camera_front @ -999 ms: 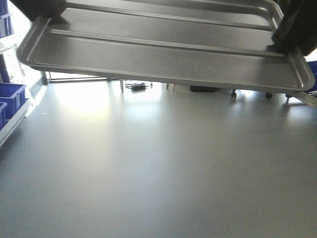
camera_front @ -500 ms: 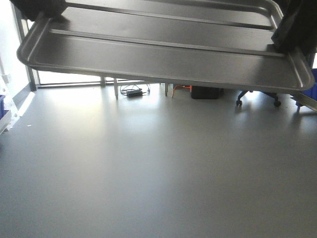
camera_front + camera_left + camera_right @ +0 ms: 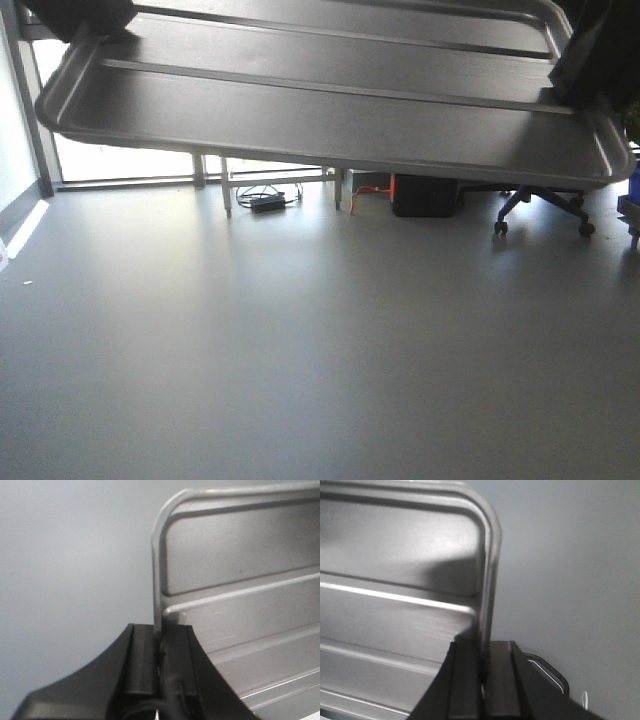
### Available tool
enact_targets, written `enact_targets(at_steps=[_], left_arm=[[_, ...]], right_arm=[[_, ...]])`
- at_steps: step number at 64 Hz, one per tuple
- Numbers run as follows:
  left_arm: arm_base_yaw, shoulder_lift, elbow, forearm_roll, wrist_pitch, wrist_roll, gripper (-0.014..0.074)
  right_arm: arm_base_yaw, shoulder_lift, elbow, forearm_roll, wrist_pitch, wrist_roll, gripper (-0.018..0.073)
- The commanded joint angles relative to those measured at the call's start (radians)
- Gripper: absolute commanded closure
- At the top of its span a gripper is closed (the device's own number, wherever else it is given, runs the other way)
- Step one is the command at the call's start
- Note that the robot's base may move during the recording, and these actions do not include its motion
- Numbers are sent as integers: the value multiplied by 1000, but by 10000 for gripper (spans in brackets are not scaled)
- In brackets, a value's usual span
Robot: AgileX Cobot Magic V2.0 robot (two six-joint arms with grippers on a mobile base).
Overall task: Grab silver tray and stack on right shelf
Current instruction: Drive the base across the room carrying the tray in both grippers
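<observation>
The silver tray [image 3: 330,110] hangs level across the top of the front view, high above the floor, its two long ridges showing. My left gripper [image 3: 75,15] is shut on its left rim and my right gripper [image 3: 600,50] is shut on its right rim. In the left wrist view the left gripper [image 3: 159,630] pinches the thin upright rim of the tray [image 3: 240,595] near a rounded corner. The right wrist view shows the right gripper [image 3: 484,645] clamped the same way on the tray [image 3: 395,580]. The right shelf is almost out of view.
Grey floor [image 3: 300,350] stretches ahead. At the far side stand table legs [image 3: 228,185], a cable and adapter [image 3: 265,200], a black box [image 3: 425,195] and an office chair base [image 3: 545,205]. A wall [image 3: 15,150] runs along the left.
The tray stays in both grippers. The background has shifted: the blue bins at the left have left the view, and the chair base, black box and table legs look nearer and lower.
</observation>
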Motion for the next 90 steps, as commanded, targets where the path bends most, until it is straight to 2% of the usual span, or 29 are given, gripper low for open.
enact_targets(at_steps=[1,90], left_arm=[[4,-31,-28,80,36,10,689],[4,-31,-28,58,34,10,689]], right_arm=[[-8,-25,-28,-89,-8,-12,503],[-8,-25,-28,-89,-8,-12,503]])
